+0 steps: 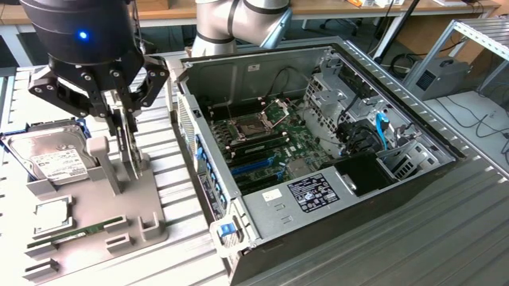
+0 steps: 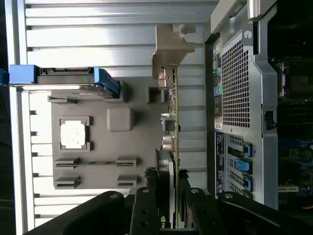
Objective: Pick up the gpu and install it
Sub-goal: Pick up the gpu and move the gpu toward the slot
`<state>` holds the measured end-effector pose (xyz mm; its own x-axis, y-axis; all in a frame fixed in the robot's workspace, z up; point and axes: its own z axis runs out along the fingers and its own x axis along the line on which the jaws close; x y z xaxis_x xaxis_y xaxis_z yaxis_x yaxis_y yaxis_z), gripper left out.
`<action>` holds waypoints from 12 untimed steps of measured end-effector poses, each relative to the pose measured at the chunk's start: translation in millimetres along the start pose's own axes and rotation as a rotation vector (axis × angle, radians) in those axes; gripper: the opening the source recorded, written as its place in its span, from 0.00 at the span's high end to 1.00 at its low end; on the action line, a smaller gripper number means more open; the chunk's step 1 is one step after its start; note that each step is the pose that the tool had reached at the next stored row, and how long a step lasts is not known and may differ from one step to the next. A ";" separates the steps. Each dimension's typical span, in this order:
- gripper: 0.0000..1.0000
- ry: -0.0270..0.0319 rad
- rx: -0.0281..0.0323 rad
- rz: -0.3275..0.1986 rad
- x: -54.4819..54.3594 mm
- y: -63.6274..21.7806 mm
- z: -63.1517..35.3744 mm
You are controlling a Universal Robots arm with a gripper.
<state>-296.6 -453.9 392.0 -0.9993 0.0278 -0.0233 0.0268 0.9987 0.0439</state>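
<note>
Closest to your exterior camera hangs the black gripper (image 1: 127, 113), blue lamp lit, fingers pointing down over the grey holder tray (image 1: 119, 223). You have it clamped on the graphics card (image 1: 130, 152): one finger presses each flat face, and the card stands upright on edge between them. Wrist view agrees: the gripper (image 2: 167, 182) straddles the card (image 2: 172, 115), seen edge-on as a thin green line, with its pale metal bracket (image 2: 171, 46) at the end away from the fingers. Card's lower edge hangs in the air above the tray, beside a grey post; it has cleared its slot. Also on the tray (image 2: 98, 147): a hard drive (image 1: 52, 156) in a blue frame, a square processor chip (image 1: 52, 214), a narrow memory stick (image 1: 80, 231). Computer case (image 1: 208, 80) lies on its side just beside the tray, toward the exterior view's right, side open, motherboard (image 1: 266, 143) exposed. Tray and case both rest on the ribbed metal table (image 1: 421, 238). Card is outside the case, well apart from the motherboard.
</note>
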 end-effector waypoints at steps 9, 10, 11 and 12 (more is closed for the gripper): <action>0.73 -0.0001 -0.0001 0.000 -0.4 0.7 -17.0; 0.73 -0.0001 -0.0001 0.000 -0.4 0.7 -17.0; 0.73 -0.0002 -0.0001 0.000 -0.4 0.7 -17.0; 0.73 -0.0001 -0.0001 0.000 -0.4 0.8 -17.0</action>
<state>-296.6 -453.9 409.0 -0.9993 0.0278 -0.0235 0.0267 0.9987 0.0440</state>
